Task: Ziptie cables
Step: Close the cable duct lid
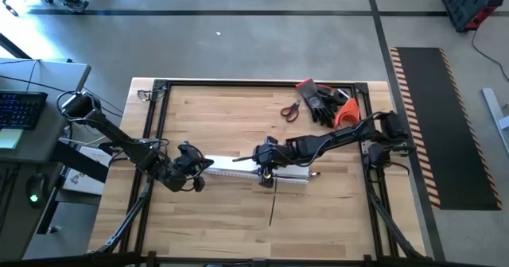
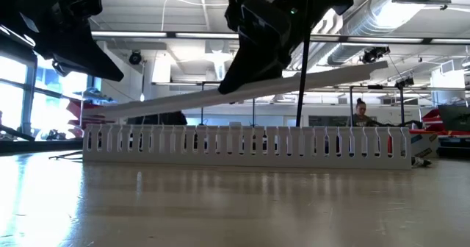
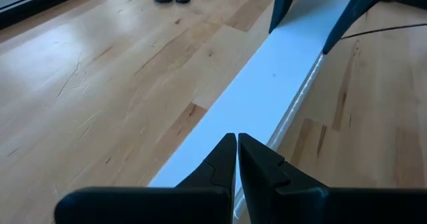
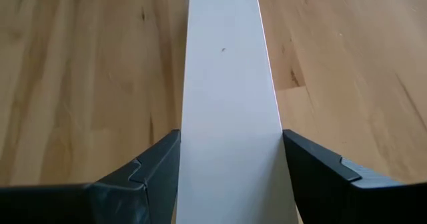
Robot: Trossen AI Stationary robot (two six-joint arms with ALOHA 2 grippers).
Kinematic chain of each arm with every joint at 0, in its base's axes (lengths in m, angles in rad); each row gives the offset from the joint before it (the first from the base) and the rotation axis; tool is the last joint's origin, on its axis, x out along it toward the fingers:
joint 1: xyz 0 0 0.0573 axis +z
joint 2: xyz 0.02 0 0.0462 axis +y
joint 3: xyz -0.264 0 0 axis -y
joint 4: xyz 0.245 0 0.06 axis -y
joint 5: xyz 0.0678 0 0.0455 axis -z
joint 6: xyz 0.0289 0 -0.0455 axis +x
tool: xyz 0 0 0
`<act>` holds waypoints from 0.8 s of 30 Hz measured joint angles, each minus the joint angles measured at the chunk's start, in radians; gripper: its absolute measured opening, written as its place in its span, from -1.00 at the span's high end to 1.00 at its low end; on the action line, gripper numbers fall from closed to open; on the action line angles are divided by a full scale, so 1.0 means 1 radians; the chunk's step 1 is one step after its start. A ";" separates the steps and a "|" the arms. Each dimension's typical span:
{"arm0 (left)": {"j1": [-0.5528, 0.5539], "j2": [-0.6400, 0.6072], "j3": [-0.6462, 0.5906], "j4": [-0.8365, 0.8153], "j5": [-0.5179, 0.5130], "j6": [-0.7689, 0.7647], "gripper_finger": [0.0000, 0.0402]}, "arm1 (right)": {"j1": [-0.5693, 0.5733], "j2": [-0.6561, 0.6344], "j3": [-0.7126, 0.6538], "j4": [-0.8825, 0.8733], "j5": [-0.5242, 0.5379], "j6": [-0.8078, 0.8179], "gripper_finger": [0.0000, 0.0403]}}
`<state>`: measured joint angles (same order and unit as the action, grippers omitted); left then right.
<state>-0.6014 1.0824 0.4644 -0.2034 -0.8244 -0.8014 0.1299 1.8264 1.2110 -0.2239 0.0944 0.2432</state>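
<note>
A long white slotted channel (image 2: 250, 145) lies on the table (image 1: 207, 219) on its underside. Above it a flat white cover strip (image 2: 183, 100) slants across. My right gripper (image 4: 230, 141) holds this strip near its middle (image 1: 266, 164). My left gripper (image 3: 237, 139) is shut and hovers just over the strip's lower left end (image 1: 205, 165); the low view shows a gap between them. The cables are hidden. A thin dark strand (image 1: 270, 207) sticks out from my right gripper; cable or ziptie, I cannot tell. My right gripper pinches the cover strip's two long edges (image 4: 183, 141) between its two fingers, about midway along it. The fingers slant down from the table's right side and lie across the strip. The strip is tilted, left end (image 2: 121, 111) low over the channel, right end (image 2: 374, 69) high.
Red-handled scissors (image 1: 291, 110), dark gloves (image 1: 322, 100) and an orange tool (image 1: 346, 112) lie at the far right of the table. A black frame (image 1: 238, 83) edges the table. Bare wood lies in front of the channel. A person (image 2: 361, 113) sits in the room behind.
</note>
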 joint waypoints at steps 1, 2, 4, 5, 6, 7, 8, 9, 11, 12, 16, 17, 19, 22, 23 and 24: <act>0.000 0.000 0.000 0.000 0.001 -0.001 1.00 | 0.001 -0.001 0.000 -0.005 -0.001 0.005 -0.04; 0.000 0.002 0.000 0.000 0.000 -0.003 1.00 | 0.002 -0.002 0.000 -0.016 -0.002 0.010 -0.04; 0.000 0.008 0.000 0.000 0.002 -0.007 1.00 | 0.002 -0.001 0.000 -0.032 -0.019 0.012 -0.04; 0.000 0.012 0.000 0.000 0.004 -0.009 1.00 | 0.002 0.001 0.000 -0.031 -0.024 0.016 -0.04; 0.000 0.019 0.000 0.001 0.004 -0.013 1.00 | 0.002 0.003 0.000 -0.030 -0.028 0.019 -0.04; 0.000 0.028 0.000 0.001 0.006 -0.017 1.00 | 0.002 0.004 0.000 -0.031 -0.029 0.019 -0.04; 0.000 0.038 0.000 0.003 0.007 -0.023 1.00 | 0.002 0.005 0.000 -0.031 -0.028 0.019 -0.04; 0.000 0.048 0.000 0.008 0.007 -0.026 1.00 | 0.002 0.005 0.000 -0.031 -0.028 0.019 -0.04; 0.000 0.069 0.000 0.021 0.011 -0.030 1.00 | 0.002 0.005 0.000 -0.028 -0.028 0.019 -0.04; 0.000 0.081 0.000 0.027 0.014 -0.033 1.00 | 0.002 0.005 0.000 -0.027 -0.029 0.019 -0.04; 0.000 0.127 0.000 0.042 0.023 -0.038 1.00 | 0.002 0.005 0.000 -0.028 -0.039 0.019 -0.04; 0.000 0.138 0.001 0.043 0.022 -0.045 1.00 | 0.002 0.005 0.000 -0.029 -0.039 0.019 -0.04; 0.000 0.159 0.001 0.041 0.023 -0.060 1.00 | 0.003 0.005 0.000 -0.030 -0.039 0.019 -0.04; 0.004 0.184 0.001 0.045 0.028 -0.064 1.00 | 0.004 0.005 0.000 -0.030 -0.042 0.019 -0.04; 0.008 0.191 0.001 0.044 0.037 -0.070 1.00 | 0.004 0.005 0.000 -0.031 -0.042 0.019 -0.04; 0.013 0.200 0.001 0.045 0.044 -0.077 1.00 | 0.005 0.005 0.000 -0.031 -0.042 0.019 -0.04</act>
<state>-0.5889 1.2823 0.4652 -0.1583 -0.7803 -0.8789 0.1351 1.8309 1.2110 -0.2546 0.0528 0.2619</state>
